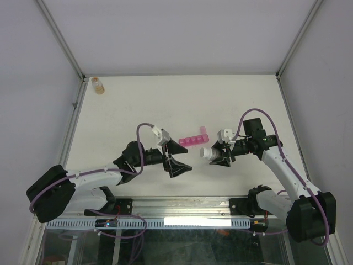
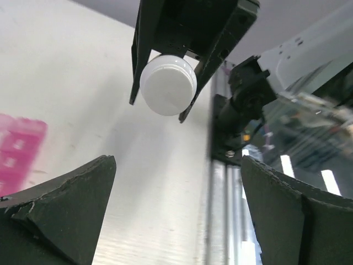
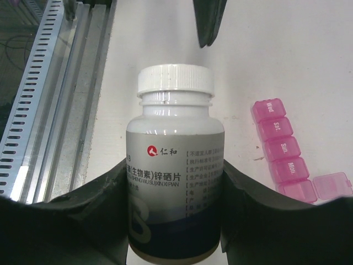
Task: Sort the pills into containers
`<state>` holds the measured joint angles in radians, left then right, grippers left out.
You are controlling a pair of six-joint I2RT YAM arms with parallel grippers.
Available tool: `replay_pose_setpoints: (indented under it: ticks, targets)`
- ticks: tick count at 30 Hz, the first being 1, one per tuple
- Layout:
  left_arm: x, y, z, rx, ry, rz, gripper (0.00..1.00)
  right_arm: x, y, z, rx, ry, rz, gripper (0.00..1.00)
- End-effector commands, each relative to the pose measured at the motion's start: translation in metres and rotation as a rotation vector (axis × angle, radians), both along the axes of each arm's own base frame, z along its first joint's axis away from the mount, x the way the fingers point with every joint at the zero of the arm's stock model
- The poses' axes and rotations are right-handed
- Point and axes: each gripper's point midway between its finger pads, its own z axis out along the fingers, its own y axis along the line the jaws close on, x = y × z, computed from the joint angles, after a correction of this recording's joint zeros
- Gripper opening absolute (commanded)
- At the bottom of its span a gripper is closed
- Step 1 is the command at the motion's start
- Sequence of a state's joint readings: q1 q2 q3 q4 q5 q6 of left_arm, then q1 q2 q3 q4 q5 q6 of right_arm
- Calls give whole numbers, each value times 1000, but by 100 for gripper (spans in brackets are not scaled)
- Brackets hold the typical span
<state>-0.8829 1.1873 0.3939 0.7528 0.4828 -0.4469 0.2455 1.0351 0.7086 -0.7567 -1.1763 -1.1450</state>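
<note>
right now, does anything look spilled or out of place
Nothing spilled. On the pink organiser the end lid is flipped open, the others shut; an amber bottle stands alone in the far left corner.

We saw the left pincer [image 2: 177, 165] standing wide, its jaws at seven and five o'clock with nothing held between them. At twelve o'clock the right pincer [image 2: 157, 110] gripped a white-capped bottle [image 2: 168, 84], cap toward us. A blurred pink organiser [image 2: 16, 152] lay at nine o'clock, and a metal rail [image 2: 220, 210] at four.
</note>
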Motion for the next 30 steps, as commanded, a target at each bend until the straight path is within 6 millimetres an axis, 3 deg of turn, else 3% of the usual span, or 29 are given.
replay_pose_setpoints:
  ticks: [1, 4, 12, 20, 30]
  targets:
    - [15, 7, 29, -47, -659, 37, 99, 4, 4, 15, 44, -51, 17, 0]
    - [24, -4, 29, -17, -761, 15, 99, 5, 3, 15, 43, -50, 14, 0]
    - [45, -28, 37, -15, -795, 19, 99, 5, 3, 13, 40, -43, 11, 0]
    - [36, -38, 47, -95, -730, -39, 89, 5, 3, 13, 39, -43, 11, 0]
    - [23, -47, 31, -104, -678, -134, 81, 5, 3, 14, 41, -45, 13, 0]
